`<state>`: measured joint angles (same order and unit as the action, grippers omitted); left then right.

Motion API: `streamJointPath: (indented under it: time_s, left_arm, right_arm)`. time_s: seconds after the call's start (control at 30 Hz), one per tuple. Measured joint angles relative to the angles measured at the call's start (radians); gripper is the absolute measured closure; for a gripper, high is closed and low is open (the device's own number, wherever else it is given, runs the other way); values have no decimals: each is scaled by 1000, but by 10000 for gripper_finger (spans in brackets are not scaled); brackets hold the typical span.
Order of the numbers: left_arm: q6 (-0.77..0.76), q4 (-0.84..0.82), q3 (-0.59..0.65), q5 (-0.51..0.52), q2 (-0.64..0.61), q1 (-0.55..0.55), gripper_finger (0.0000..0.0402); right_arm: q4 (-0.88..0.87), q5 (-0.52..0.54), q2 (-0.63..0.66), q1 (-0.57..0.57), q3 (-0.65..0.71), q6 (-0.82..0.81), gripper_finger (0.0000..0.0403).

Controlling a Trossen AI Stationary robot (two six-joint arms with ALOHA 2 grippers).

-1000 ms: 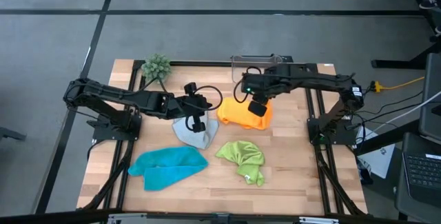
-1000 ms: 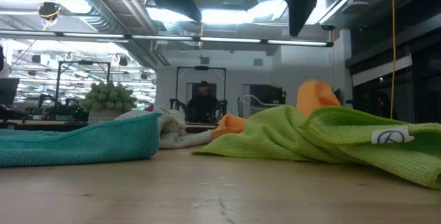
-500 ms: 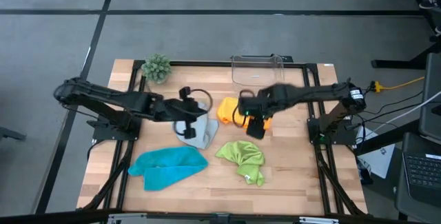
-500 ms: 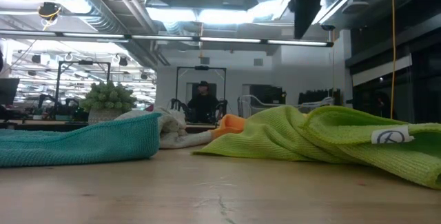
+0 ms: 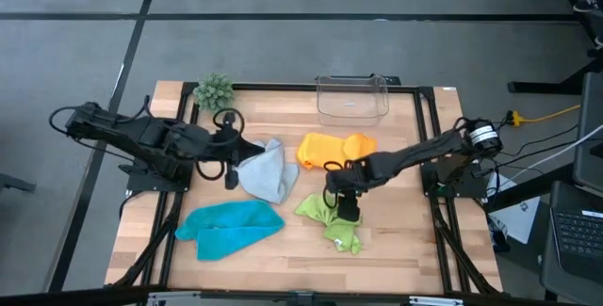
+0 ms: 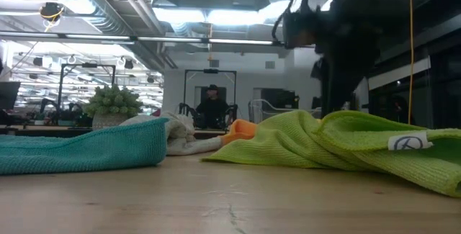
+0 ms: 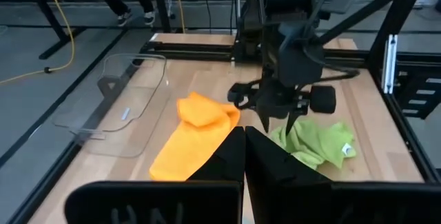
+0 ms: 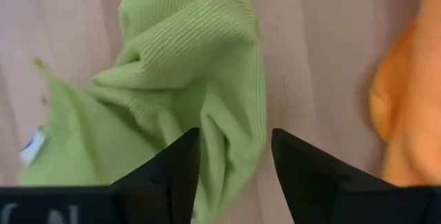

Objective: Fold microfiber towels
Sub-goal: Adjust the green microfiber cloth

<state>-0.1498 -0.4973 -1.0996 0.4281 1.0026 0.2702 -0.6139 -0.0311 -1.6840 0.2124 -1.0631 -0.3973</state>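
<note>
Where wood shows, green towel (image 5: 332, 214) edge

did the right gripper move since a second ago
Yes. In the high view the right gripper has swung away from the clear plastic box, off the orange towel, and now sits open over the lime green towel.

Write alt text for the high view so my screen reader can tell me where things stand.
The right gripper hangs open over the crumpled lime green towel, while the left gripper, shut, sits by the light grey towel. The orange towel and turquoise towel lie loose on the wooden table.
</note>
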Motion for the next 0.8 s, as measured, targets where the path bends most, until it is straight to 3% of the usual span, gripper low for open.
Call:
streamJointPath:
  time_s: [0.2,0.37,0.53,0.63,0.77,0.8]
  left_arm:
    - [2,6,-1,5,14,-4,401]
    - [2,2,-1,6,17,-3,401]
    - [2,3,-1,6,17,-3,401]
    - [2,3,-1,6,18,-3,401]
    - [2,4,-1,6,18,-3,401]
    - [2,4,-1,6,17,-3,401]
  right_arm:
    - [260,-1,-14,32,112,63,221]
    - [326,9,-104,62,133,88,221]
    - [350,34,-189,68,72,89,228]
    - [332,50,-202,63,16,129,271]
    - [313,65,-206,48,-78,269,378]
    - [313,68,-203,47,-115,312,387]
